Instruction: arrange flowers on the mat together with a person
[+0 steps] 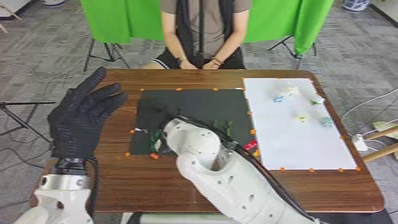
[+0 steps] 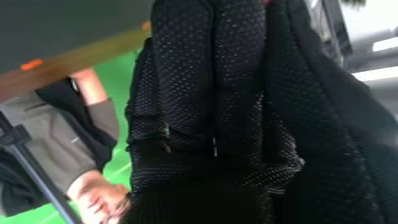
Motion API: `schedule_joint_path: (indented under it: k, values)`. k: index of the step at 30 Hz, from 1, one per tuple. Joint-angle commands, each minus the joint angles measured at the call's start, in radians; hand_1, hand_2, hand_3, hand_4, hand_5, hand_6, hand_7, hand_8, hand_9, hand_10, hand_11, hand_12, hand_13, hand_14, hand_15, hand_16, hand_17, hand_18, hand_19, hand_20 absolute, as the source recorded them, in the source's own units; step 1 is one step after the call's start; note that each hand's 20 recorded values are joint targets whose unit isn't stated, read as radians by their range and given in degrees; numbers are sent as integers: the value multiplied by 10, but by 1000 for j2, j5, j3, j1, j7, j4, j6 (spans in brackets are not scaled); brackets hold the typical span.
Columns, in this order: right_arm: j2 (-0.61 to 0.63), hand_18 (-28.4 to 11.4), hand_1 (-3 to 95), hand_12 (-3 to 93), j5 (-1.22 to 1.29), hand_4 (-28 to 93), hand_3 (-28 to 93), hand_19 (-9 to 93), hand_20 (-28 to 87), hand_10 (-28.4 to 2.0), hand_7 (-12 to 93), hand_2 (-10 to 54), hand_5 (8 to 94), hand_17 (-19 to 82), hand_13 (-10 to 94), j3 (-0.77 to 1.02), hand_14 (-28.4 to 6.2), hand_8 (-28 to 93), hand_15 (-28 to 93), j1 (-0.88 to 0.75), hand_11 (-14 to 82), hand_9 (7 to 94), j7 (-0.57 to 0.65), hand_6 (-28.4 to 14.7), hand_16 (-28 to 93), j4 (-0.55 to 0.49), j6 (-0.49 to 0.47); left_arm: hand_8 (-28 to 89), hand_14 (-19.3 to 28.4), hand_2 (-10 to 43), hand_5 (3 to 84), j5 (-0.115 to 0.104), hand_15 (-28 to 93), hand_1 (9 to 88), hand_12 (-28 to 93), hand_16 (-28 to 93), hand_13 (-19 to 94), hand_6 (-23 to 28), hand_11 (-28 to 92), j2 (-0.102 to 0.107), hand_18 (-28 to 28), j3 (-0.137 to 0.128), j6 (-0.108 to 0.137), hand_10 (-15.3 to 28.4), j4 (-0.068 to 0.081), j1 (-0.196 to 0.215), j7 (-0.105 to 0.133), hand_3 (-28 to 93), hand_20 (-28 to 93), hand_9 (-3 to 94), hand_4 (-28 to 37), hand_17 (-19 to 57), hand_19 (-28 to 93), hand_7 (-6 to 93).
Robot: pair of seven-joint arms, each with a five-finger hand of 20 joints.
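Black, finely ribbed glove cloth covers the left hand (image 1: pixel 78 117), its fingers loosely straight and the thumb apart. Dark mesh wraps the right hand (image 1: pixel 164 110), over the black mat (image 1: pixel 197 100); its fingers (image 2: pixel 187 65) are bent and close together. Small, frilly flowers (image 1: pixel 290 91) sit on the smooth white mat (image 1: pixel 293 150) at right, their directions too small to tell; a thin green stem (image 1: pixel 228 128) on the black mat points near to far. Brown wood grain marks the worktop (image 1: pixel 133 187), before a green cloth (image 1: pixel 115 20).

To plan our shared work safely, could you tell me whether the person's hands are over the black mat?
No, the person's hands are at the lap, beyond the far edge of the table.
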Motion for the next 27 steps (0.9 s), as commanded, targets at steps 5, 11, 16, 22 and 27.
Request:
schedule_joint_path:
  k: [5, 11, 16, 22, 27]
  values:
    - [-5, -162, 513, 251, -79, -283, 634, 780, 112, -76, 130, -95, 731, 208, 744, -37, -63, -73, 585, 25, 238, 893, 17, 62, 136, -10, -33, -86, 284, 84, 388, 3, 521, 201, 109, -110, 335, 106, 272, 5, 284, 9, 4, 230, 5, 3, -7, 767, -282, 407, -283, 11, 808, 111]
    - [0, -166, 455, 216, -107, -283, 692, 774, 118, -89, 135, -95, 690, 191, 714, -34, -74, -137, 617, 28, 311, 846, 1, 60, 127, -23, -63, -85, 284, 83, 390, 5, 522, 204, 109, -110, 334, 107, 273, 2, 284, 3, 3, 230, 2, 11, -12, 770, -282, 407, -283, 8, 805, 112]
    - [-31, -167, 442, 200, -137, -283, 705, 767, 123, -92, 137, -95, 686, 186, 704, 73, -80, -138, 626, -50, 332, 831, -51, 62, 119, -81, -144, -86, 284, 83, 391, 4, 522, 206, 108, -111, 334, 107, 274, -16, 284, -21, 24, 230, -15, 59, -16, 769, -282, 407, -283, 7, 804, 112]
    - [-31, -172, 376, 165, 368, -283, 739, 744, 126, -111, 134, -95, 672, 167, 667, 278, -99, -138, 616, -133, 315, 787, 105, 49, 105, -262, -256, -86, 284, 83, 391, -3, 522, 207, 108, -111, 331, 108, 275, -35, 284, -58, 41, 230, -21, 132, -13, 768, -281, 406, -283, 3, 800, 112]
    - [-3, -179, 303, 129, 1003, -283, 763, 676, 125, -146, 134, -61, 621, 127, 583, 492, -147, -138, 544, -249, 212, 685, 238, 19, 74, -365, -256, -86, 284, 83, 391, 3, 523, 206, 107, -111, 327, 107, 275, -65, 282, -78, 43, 229, -11, 162, -29, 768, -277, 403, -283, -12, 776, 112]
